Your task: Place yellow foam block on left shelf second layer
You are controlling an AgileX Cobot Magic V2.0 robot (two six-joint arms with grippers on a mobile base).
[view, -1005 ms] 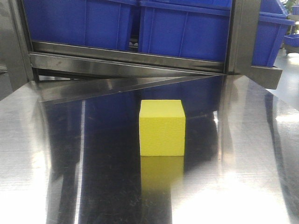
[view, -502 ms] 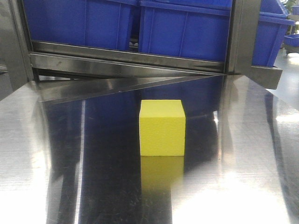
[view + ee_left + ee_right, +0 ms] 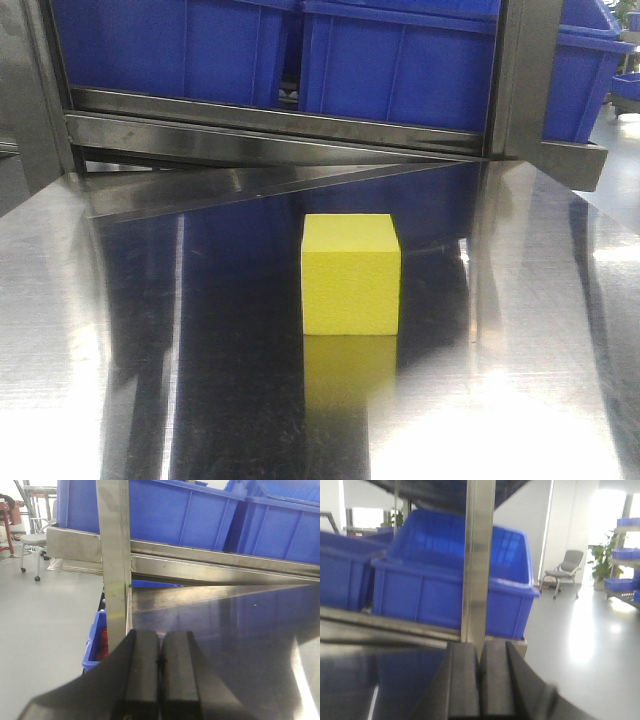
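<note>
The yellow foam block (image 3: 351, 273) rests upright on the shiny steel shelf surface (image 3: 120, 350), near the middle of the front view, with its reflection below it. No gripper touches it or shows in that view. My left gripper (image 3: 160, 639) is shut with nothing between its black fingers; it sits low over the steel surface beside an upright post (image 3: 115, 555). My right gripper (image 3: 479, 650) is likewise shut and empty, facing another post (image 3: 479, 555). The block appears in neither wrist view.
Blue bins (image 3: 390, 60) stand on the steel layer behind the block, above a steel rail (image 3: 270, 125). More blue bins (image 3: 165, 510) (image 3: 455, 590) fill both wrist views. A small blue bin (image 3: 95, 645) sits on the floor at left; a chair (image 3: 565, 572) stands far right.
The block appears a few pixels further right in the front view, along with the background. Otherwise nothing has visibly changed.
</note>
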